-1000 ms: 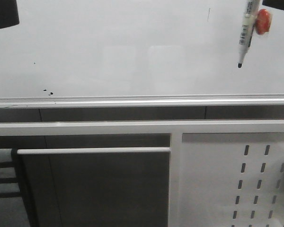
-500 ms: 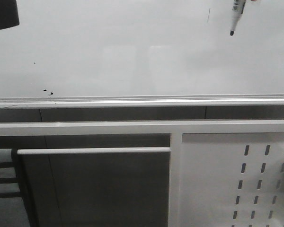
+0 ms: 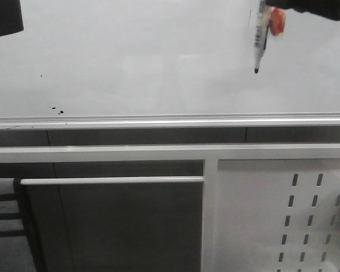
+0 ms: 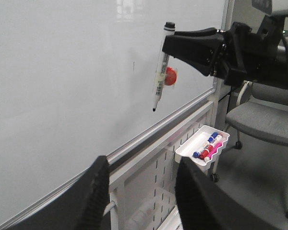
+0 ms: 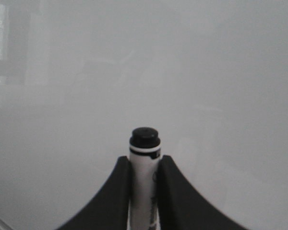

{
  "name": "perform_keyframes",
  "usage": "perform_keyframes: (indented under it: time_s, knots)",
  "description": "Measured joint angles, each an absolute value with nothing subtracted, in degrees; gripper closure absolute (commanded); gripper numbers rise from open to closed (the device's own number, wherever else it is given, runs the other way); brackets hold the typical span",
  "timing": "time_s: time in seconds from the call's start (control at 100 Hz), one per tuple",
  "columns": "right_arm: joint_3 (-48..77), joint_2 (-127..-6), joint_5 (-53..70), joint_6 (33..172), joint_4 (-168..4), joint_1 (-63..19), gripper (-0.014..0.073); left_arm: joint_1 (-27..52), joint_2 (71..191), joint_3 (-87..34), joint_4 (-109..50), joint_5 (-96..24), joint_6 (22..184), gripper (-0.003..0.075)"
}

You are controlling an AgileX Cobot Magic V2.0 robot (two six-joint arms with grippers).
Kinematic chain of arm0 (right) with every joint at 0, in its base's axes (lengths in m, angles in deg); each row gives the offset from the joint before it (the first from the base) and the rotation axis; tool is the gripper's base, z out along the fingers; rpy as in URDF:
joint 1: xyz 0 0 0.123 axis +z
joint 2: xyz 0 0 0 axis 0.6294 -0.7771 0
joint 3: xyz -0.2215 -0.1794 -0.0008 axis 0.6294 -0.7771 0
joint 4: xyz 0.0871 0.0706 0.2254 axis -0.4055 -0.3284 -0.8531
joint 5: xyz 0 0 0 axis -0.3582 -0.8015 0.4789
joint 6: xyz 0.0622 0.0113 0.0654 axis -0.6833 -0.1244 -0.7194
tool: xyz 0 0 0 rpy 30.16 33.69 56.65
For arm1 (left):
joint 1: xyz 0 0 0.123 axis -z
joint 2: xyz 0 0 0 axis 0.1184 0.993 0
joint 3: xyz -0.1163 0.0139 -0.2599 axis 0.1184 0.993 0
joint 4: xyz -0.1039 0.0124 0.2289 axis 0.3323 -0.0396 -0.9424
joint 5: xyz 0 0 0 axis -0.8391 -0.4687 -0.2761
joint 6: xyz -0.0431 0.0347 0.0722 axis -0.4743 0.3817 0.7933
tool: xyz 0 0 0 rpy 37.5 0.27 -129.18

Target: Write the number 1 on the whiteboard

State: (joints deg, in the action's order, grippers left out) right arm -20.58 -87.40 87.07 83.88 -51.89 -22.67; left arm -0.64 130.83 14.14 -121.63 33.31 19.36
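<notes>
The right gripper point(image 5: 144, 165) fingers pinch the white black-tipped marker point(image 3: 260, 37) below them; if pressed askew against the glossy whiteboard point(image 3: 136, 62), it could slip.

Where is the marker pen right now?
In the front view the marker pen hangs tip-down at the upper right, in front of the whiteboard, gripped by the right pincer beside a small red-orange piece.
</notes>
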Motion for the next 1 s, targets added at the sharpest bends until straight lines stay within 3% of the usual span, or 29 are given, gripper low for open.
perform_keyframes:
  time_s: [1.0]
  knots:
    - [-13.7, -99.9, 86.8, 83.2, -51.7, -15.1, 0.0643, -0.6, 130.8, 14.1, -122.6, 33.3, 19.4, 0.0428]
